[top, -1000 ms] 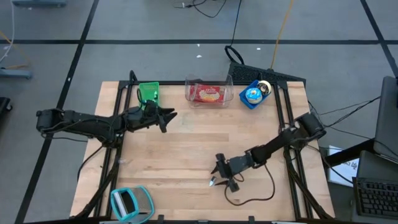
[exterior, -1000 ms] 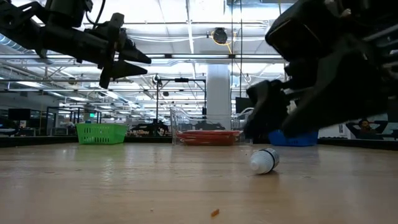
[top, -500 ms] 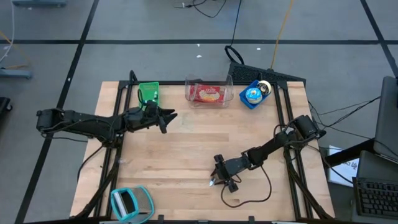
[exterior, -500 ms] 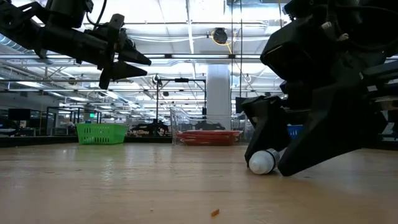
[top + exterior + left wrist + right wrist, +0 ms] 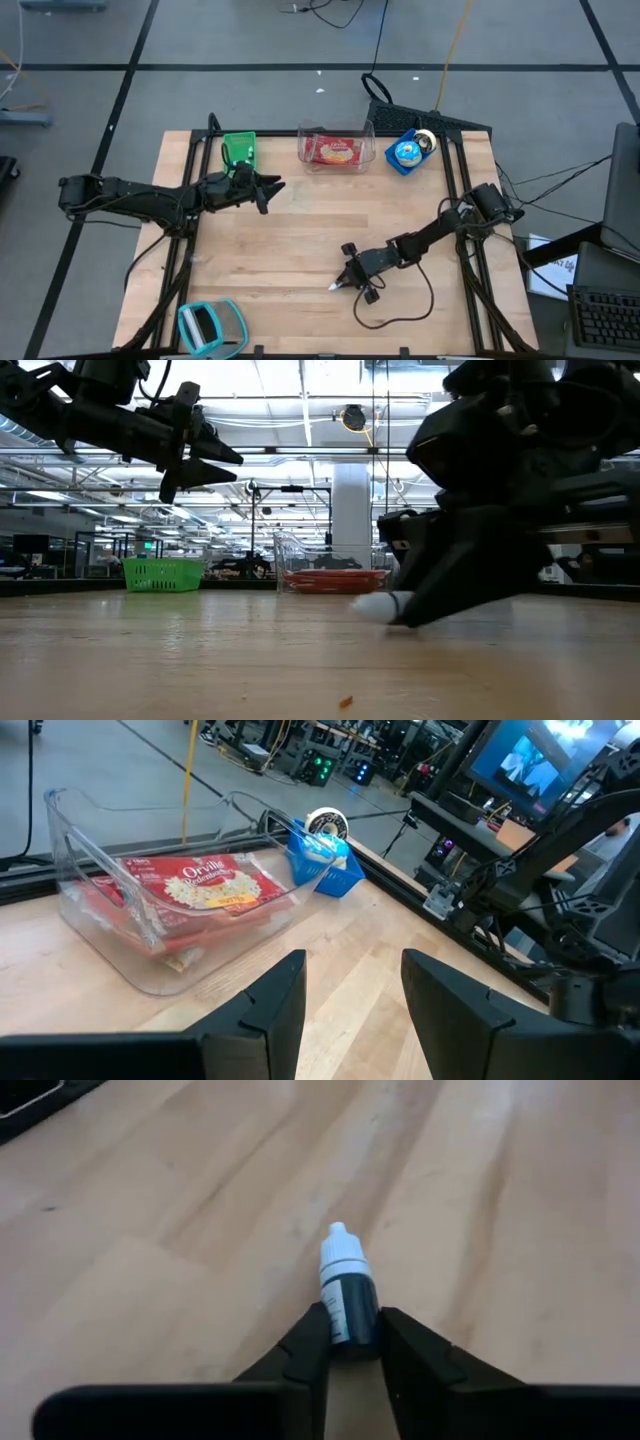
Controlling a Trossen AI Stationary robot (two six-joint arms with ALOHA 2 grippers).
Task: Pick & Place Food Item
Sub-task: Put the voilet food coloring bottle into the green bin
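A small bottle [image 5: 345,1285] with a dark body and a white cap lies on the wooden table [image 5: 290,240], right of the middle toward the near edge. My right gripper [image 5: 350,1325] is shut on it, low over the table [image 5: 345,283]. In the low view only the white cap [image 5: 375,606] pokes out past the dark fingers. My left gripper [image 5: 275,187] hangs open and empty in the air near the green basket [image 5: 239,150]; its wrist view shows its fingers [image 5: 352,965] apart. My right gripper pinches the bottle's dark body [image 5: 350,1308], at the end away from the cap, between its two fingers [image 5: 312,1335]. The fingers slant down from the table's right side and lie along the bottle. The cap [image 5: 337,1245] points away from the gripper, and the bottle lies low along the tabletop.
At the far edge stand a clear bin [image 5: 335,148] holding a popcorn packet, a blue basket [image 5: 407,152] with a round item, and the green basket. A teal object [image 5: 210,325] lies at the near left corner. A cable [image 5: 400,310] loops behind the right gripper. A crumb [image 5: 345,701] lies near the front.
My right gripper has sunk to the table, edged toward the table's left, and shut its fingers on the bottle. The bottle has slid a little leftward and turned, so its cap now points away from the gripper.
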